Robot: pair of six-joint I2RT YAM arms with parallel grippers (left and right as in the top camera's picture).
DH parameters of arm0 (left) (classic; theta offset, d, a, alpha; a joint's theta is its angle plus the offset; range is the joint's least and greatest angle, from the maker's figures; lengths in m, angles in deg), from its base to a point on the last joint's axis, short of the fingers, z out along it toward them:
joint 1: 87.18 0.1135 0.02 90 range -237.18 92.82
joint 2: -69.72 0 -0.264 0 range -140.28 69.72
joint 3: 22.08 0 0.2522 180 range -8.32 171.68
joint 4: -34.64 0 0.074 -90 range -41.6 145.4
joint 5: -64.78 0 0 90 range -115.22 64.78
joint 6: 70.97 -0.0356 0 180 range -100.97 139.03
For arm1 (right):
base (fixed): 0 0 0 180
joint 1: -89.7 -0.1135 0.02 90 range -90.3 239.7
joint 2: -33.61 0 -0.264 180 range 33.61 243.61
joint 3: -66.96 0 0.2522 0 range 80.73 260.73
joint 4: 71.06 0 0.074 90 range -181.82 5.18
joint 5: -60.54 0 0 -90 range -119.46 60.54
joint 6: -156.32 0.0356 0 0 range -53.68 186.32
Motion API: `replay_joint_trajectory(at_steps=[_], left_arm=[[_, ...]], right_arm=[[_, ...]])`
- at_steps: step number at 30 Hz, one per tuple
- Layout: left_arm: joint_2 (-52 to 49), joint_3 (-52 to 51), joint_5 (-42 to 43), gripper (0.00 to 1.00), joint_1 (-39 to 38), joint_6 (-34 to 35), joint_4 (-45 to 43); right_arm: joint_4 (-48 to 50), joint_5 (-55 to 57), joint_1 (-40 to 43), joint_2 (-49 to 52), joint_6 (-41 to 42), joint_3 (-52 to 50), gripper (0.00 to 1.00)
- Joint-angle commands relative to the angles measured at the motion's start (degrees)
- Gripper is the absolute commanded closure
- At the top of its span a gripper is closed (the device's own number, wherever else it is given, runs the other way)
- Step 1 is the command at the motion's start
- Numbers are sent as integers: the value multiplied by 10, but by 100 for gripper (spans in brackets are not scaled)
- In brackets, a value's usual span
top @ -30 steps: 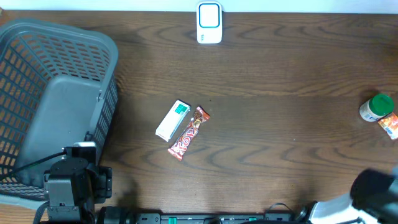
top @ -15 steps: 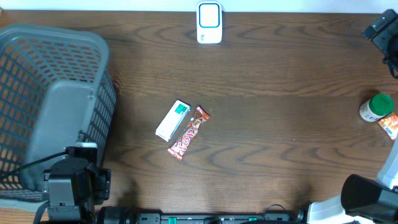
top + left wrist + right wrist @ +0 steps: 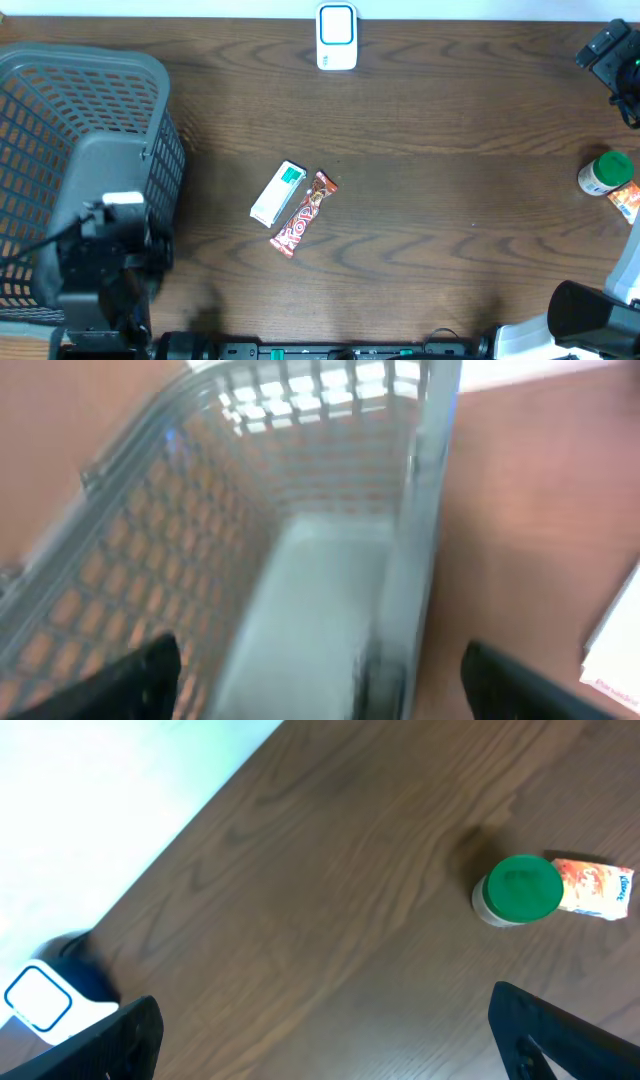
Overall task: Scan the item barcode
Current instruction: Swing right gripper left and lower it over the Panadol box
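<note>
Along the table's (image 3: 450, 250) left edge, over the basket (image 3: 120, 100): left gripper (image 3: 320, 650), spread wide, empty. Near the far right corner: right gripper (image 3: 325, 1000), equally wide, empty. Mid-table: white box (image 3: 277, 193) just beside candy bar (image 3: 303, 213), both lying diagonal, rightward of the nearer left arm.

Basket (image 3: 150, 560) blurred in left wrist view; orange packet (image 3: 627, 203) edge-cropped overhead.

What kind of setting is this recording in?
Probably a mock shop checkout: a white barcode scanner at the far edge, a grey shopping basket on the left, and packaged goods, a snack bar and a small white box, in the middle.
</note>
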Motion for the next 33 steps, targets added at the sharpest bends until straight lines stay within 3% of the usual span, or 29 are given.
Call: replay_joint_trajectory(at_steps=[1, 5, 12, 17, 21, 29, 33], left_arm=[[0, 0, 58, 13, 0, -7, -104], [0, 0, 134, 13, 0, -1, -193], [0, 0, 268, 13, 0, -1, -201], [0, 0, 273, 13, 0, -1, -200], [0, 0, 273, 13, 0, -1, -191], [0, 0, 273, 13, 0, 0, -103], [0, 0, 316, 13, 0, 21, -80]], right_arm=[[-4, 1, -2, 1, -8, -2, 1], [-6, 1, -2, 1, -8, -2, 1], [-11, -30, -2, 1, -9, -2, 2], [-35, -42, -29, 1, -9, -2, 6], [-45, -41, -84, 1, -9, -2, 1], [-63, -46, -212, 16, -3, -3, 1], [-77, -46, -259, 41, 1, -3, 1]])
